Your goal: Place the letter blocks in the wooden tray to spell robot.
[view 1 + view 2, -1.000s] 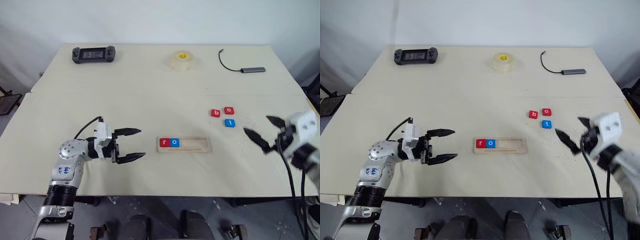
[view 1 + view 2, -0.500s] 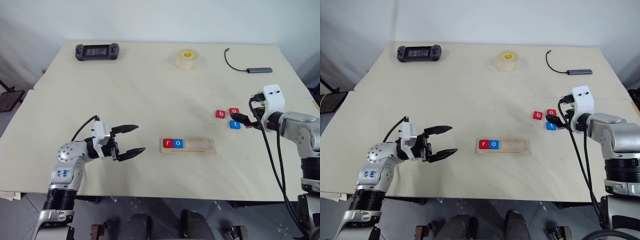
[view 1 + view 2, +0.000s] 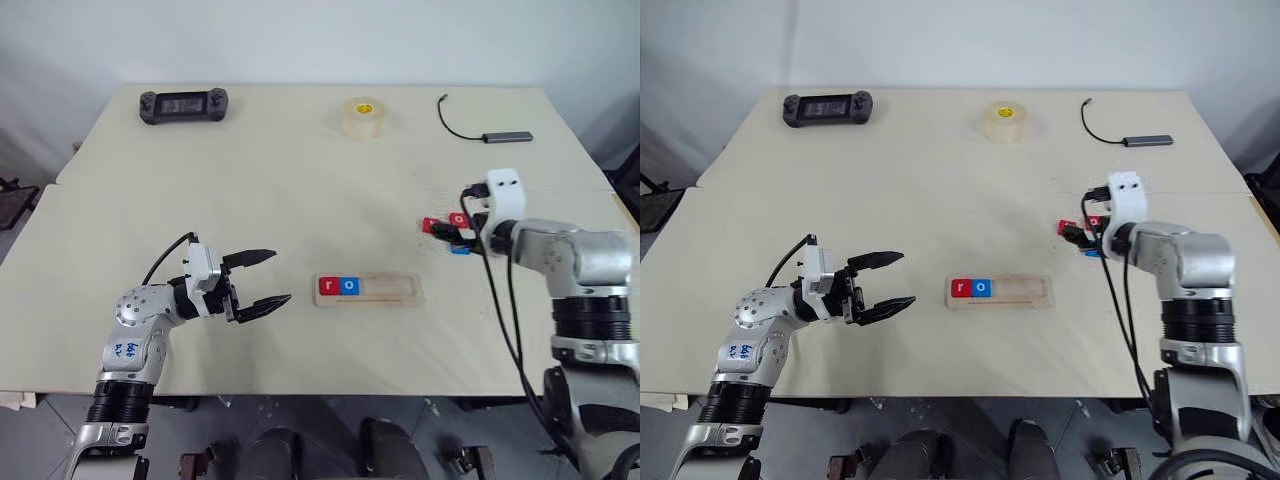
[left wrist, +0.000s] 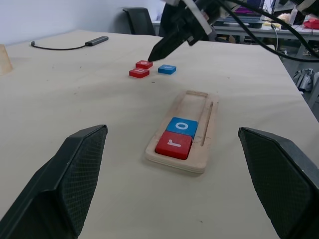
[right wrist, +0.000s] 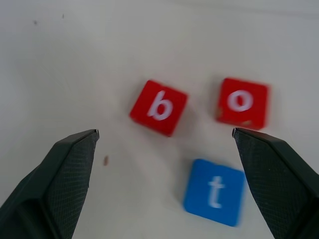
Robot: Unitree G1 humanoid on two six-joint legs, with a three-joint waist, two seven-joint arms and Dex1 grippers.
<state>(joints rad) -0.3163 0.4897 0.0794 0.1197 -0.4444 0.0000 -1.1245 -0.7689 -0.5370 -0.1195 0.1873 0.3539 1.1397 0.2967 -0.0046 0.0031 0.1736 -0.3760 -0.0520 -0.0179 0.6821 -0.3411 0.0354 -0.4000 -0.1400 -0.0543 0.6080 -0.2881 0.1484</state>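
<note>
The wooden tray (image 3: 405,290) lies mid-table with a red "r" block (image 3: 327,286) and a blue "o" block (image 3: 349,285) at its left end. Three loose letter blocks sit to its right and further back: red "b" (image 5: 159,107), red "o" (image 5: 242,101) and blue "t" (image 5: 215,192). My right gripper (image 3: 452,235) hovers open just above them, with the "b" between its fingers' lines and nothing held. Left of the tray, my left gripper (image 3: 280,277) stands open and empty, pointing level toward the tray.
At the table's far side are a black handheld game console (image 3: 184,104), a roll of clear tape (image 3: 363,118) and a black cable with a grey adapter (image 3: 495,132). A seam runs across the tabletop.
My right arm has swung in from the table's right edge, leftward and down, to hover over the loose blocks. The left gripper has stayed where it was.
</note>
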